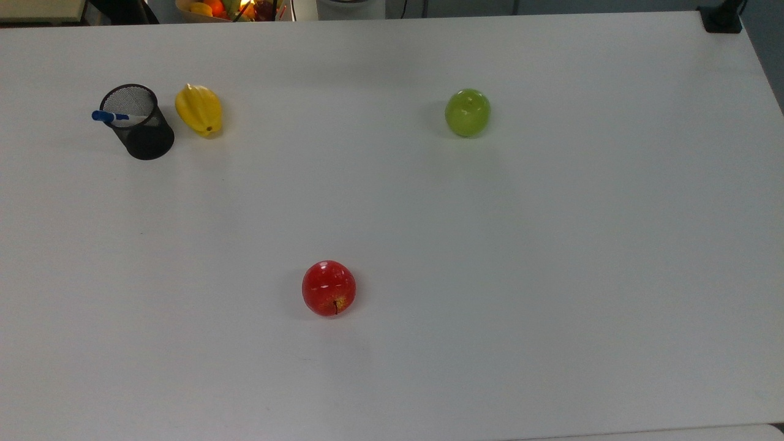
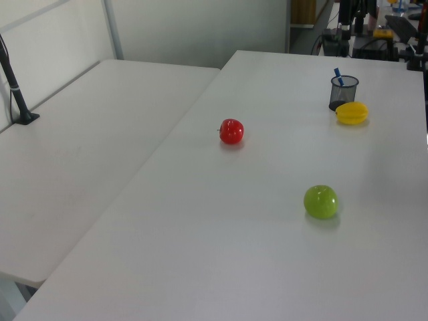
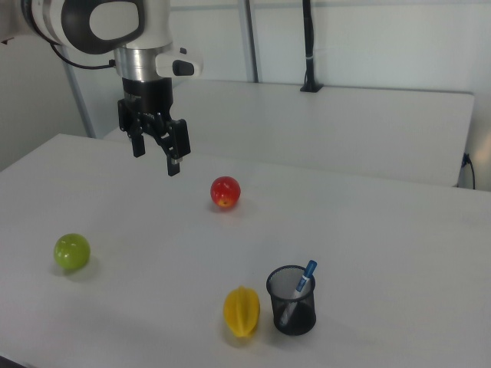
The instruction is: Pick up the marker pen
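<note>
Here, going across the top view from its left, the marker pen (image 1: 116,116) stands inside a black mesh cup (image 1: 139,122) near the far left of the white counter (image 1: 551,275). The pen leans so its blue cap sticks out over the rim on the top view's left, while the white barrel runs down into the cup. Just beside the cup, on the top view's right of it and not touching, lies a yellow star fruit (image 1: 199,109). Nearer the front edge, around the middle, sits a red apple (image 1: 329,288) with its stem toward the camera. Well apart from it, toward the back edge, a little right of the middle, rests a green apple (image 1: 467,112).

In the right view the order reverses: the green apple (image 3: 71,251) is at the right view's left, then the hand (image 3: 156,157), hanging above the counter with its two fingers spread apart and nothing between them. It is well apart from the cup (image 3: 291,300), which stands near the front with the pen (image 3: 301,287) tilted in it, cap up.
</note>
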